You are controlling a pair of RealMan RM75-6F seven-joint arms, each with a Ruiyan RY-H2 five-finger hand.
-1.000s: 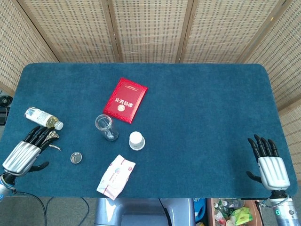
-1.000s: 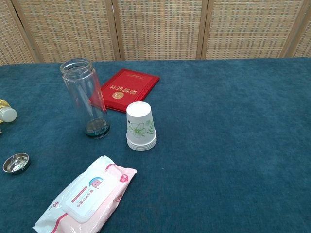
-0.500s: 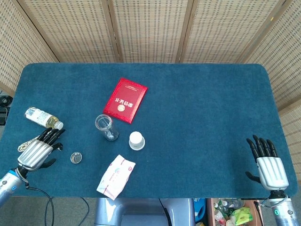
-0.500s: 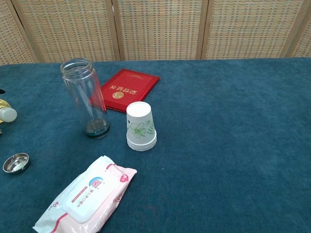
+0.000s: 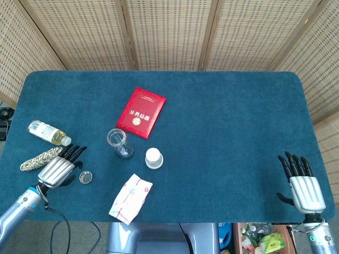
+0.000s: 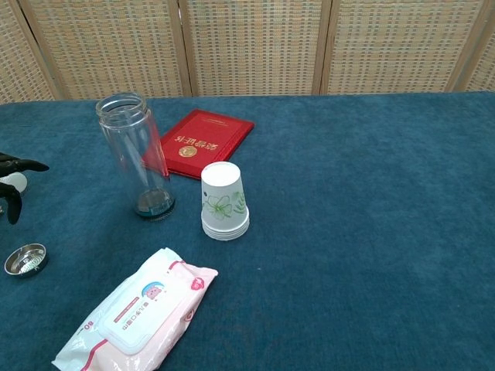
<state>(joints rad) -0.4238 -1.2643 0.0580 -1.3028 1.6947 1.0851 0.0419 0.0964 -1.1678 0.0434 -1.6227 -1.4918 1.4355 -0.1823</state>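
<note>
Nearest me, at about 7 o'clock on the table (image 5: 238,132), a wipes pack (image 5: 130,198) lies flat at the front edge, its flap facing up in the chest view. My left hand (image 5: 59,168) sits at roughly 8 o'clock, palm down, fingers only part open and holding nothing; the chest view catches only its dark fingertips (image 6: 15,164) at the left border. Just beside that hand, toward 3 o'clock from it, lies a small metal lid (image 5: 85,177), apart from the fingers. On the hand's other side, toward 10 o'clock, a coil of rope (image 5: 37,159) rests on the cloth, close to the hand; I cannot tell whether they touch. My right hand (image 5: 303,185) is far off at 4 o'clock, near the front right corner, fingers apart and straight, nothing in it. Moving out, a stack of paper cups (image 6: 224,202) stands upside down near table centre-left, with a clear jar (image 6: 138,154) upright and open just beside it at 10 o'clock. A small bottle (image 5: 48,132) lies on its side at 9 o'clock. Farthest, at 11 o'clock, a red booklet (image 5: 141,112) lies flat.
</note>
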